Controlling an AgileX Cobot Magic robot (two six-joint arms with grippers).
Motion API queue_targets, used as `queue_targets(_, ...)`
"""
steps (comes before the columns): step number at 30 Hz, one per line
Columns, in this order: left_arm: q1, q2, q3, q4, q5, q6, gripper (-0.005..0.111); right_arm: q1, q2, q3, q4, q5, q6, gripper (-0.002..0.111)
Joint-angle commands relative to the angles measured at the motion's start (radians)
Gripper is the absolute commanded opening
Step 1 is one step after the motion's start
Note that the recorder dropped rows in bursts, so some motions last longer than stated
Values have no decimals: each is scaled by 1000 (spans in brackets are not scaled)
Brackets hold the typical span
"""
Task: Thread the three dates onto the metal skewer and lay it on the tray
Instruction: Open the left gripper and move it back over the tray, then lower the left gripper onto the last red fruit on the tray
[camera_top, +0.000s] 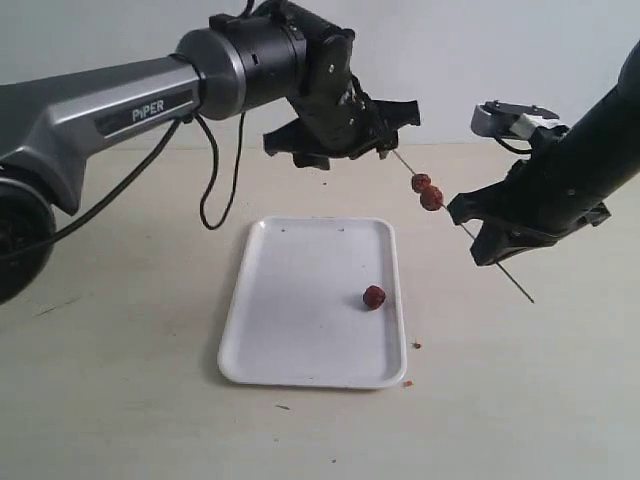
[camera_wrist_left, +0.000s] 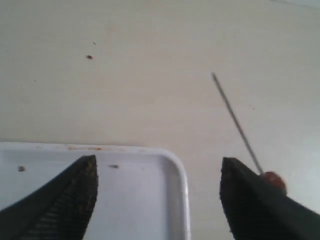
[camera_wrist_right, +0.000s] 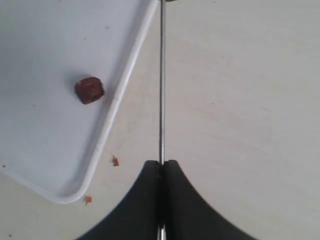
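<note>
The threading is about two-thirds done, as far as the pictures show. Two threaded dates (camera_top: 432, 198) sit on the metal skewer (camera_wrist_right: 161, 90), pressed against each other, right of centre in the exterior view and in the air beyond the upper right corner of the tray (camera_top: 300, 300). The loose date (camera_top: 374, 297) lies alone on the tray, close to its right rim, not on the skewer. The right jaws are closed tight on the skewer, pinching it below the two threaded dates, so the rod slants from the upper middle of the exterior view down toward the lower right, with a short tail sticking out past the grip. The left jaws stand wide apart with nothing between them. They hover high over the far end of the tray, next to the skewer's upper, free end; in the left wrist view the rod runs behind one of the jaws rather than through the gap. A few reddish crumbs (camera_top: 416, 345) lie on the counter (camera_top: 120, 400) by the tray's lower right corner. What is left, by my reading, is for the left jaws to go down and pick up the loose date, push it onto the free end beside the other two, and then for the loaded skewer to be laid flat on the tray.
</note>
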Motion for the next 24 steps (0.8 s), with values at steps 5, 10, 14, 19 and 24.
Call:
queue_targets(5, -28, -47, 14, -40, 250, 343, 67, -4, -9, -1, -182, 6, 179, 0)
queue_targets(10, -70, -47, 83, -107, 214, 209, 67, -4, -49, -1, -206, 14, 179, 0)
queue_targets(14, -120, -47, 107, -78, 185, 340, 67, -4, -71, -1, -206, 42, 179, 0)
queue_targets(19, -163, -47, 112, -8, 212, 690, 67, -4, -75, -1, -206, 72, 187, 0)
queue_targets(24, -179, -47, 112, -8, 292, 1141, 67, -4, -75, -1, -212, 80, 187, 0)
